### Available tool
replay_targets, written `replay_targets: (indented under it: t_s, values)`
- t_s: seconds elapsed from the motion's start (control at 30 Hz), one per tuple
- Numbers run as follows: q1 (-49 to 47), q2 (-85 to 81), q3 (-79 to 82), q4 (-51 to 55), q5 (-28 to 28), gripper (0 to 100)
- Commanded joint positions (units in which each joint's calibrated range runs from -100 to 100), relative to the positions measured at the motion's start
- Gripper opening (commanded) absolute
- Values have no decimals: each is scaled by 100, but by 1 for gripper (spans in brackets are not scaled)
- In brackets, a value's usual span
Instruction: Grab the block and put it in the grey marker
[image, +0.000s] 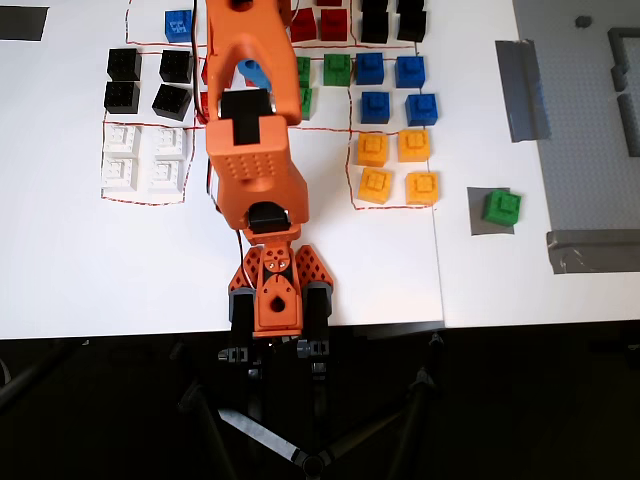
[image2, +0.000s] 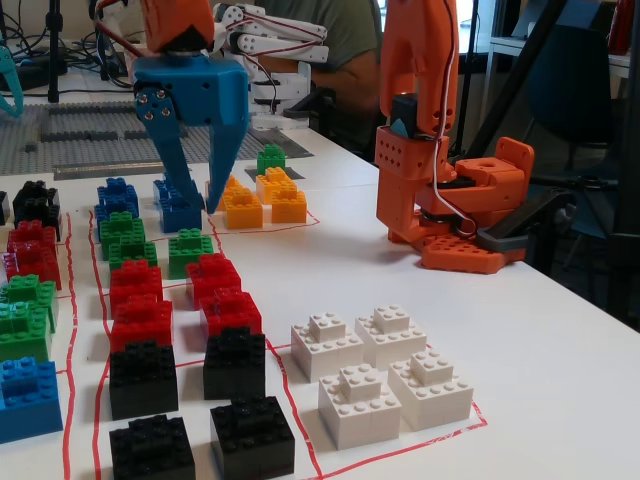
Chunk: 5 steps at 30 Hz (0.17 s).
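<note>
The green block (image: 502, 207) lies on the small grey marker (image: 479, 226) at the right of the overhead view, right of the yellow bricks. In the fixed view the block (image2: 270, 158) sits on the marker (image2: 256, 173) at the back, behind the yellow bricks. My blue gripper (image2: 198, 204) is closed and empty. It points down over the bricks at the green and blue groups, well away from the block. In the overhead view the orange arm (image: 250, 150) hides most of the gripper, and only a blue piece of it shows.
Red lines frame groups of bricks: yellow (image: 397, 165), blue (image: 395, 88), other green ones (image: 336, 68), red (image: 333, 22), black (image: 150, 80), white (image: 145, 160). Long grey tape strips (image: 525, 90) (image: 590, 250) edge a grey baseplate (image: 590, 130). The arm's base (image: 275, 290) stands at the table's front edge.
</note>
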Motion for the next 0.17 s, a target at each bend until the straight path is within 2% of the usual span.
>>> replay_targets:
  t_s: [0.0, 0.13]
  values:
    - [-116, -350, -616, 60, -29, 1]
    - [-116, -341, -616, 60, -29, 1]
